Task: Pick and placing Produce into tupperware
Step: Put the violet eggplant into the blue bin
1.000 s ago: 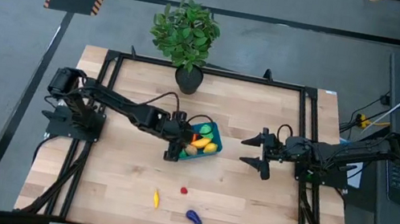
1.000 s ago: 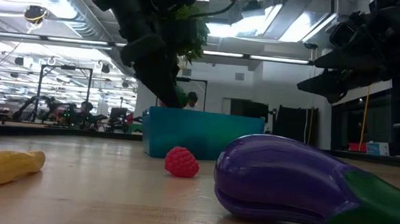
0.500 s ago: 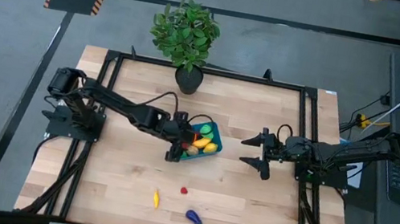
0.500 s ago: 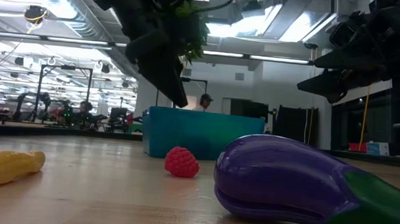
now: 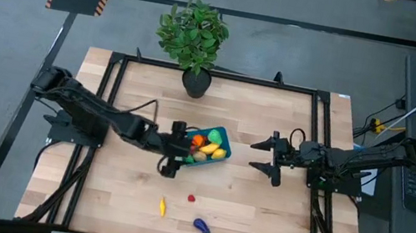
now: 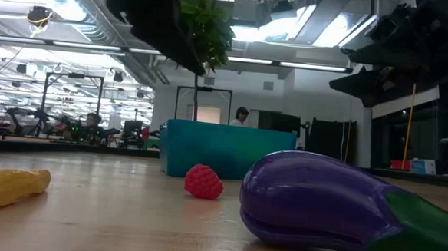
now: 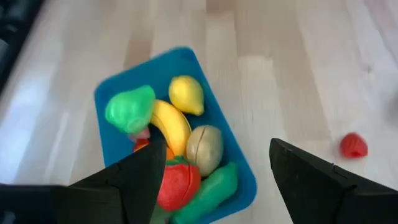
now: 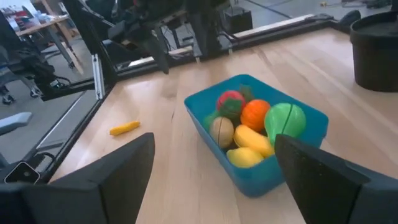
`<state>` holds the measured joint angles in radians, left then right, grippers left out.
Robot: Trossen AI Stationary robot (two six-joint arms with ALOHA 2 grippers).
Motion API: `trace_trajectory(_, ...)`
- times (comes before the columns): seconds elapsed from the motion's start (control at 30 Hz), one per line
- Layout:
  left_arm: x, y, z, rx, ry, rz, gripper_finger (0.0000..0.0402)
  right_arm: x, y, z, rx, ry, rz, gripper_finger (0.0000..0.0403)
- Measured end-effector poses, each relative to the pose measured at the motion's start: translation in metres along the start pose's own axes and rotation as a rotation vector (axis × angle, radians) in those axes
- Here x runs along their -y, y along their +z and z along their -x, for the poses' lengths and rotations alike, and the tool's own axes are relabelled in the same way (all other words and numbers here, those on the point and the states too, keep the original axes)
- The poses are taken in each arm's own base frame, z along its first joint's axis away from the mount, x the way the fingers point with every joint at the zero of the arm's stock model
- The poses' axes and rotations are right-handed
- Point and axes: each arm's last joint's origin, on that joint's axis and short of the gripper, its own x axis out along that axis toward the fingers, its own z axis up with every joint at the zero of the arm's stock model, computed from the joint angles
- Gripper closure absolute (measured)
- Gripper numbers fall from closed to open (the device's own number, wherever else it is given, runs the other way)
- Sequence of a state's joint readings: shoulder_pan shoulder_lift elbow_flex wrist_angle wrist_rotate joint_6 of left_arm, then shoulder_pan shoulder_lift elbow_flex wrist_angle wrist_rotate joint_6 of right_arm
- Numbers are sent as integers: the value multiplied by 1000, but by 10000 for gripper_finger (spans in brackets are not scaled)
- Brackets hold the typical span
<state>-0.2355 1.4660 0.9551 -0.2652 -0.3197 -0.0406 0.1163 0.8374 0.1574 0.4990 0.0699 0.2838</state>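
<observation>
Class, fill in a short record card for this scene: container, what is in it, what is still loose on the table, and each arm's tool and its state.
container: teal tupperware, near the table's middle
contents: toy produce, including a banana, lemon, green pear, red piece
loose on table: yellow piece, red berry, purple eggplant
left tool: open, empty, just beside the tupperware's left edge
right tool: open, empty, waiting to the right of the tupperware
background: potted plant at the table's far edge
</observation>
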Motion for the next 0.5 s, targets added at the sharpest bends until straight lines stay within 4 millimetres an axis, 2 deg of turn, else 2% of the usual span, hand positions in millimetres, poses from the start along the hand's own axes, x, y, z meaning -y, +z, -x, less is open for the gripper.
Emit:
trace_trajectory(0.2, 17, -26, 21, 167, 30, 47, 122, -17, 14, -9, -36, 14, 45, 72)
trace_trajectory(0.5, 23, -60, 60, 337, 56, 132, 130, -64, 29, -41, -261, 15, 104, 95)
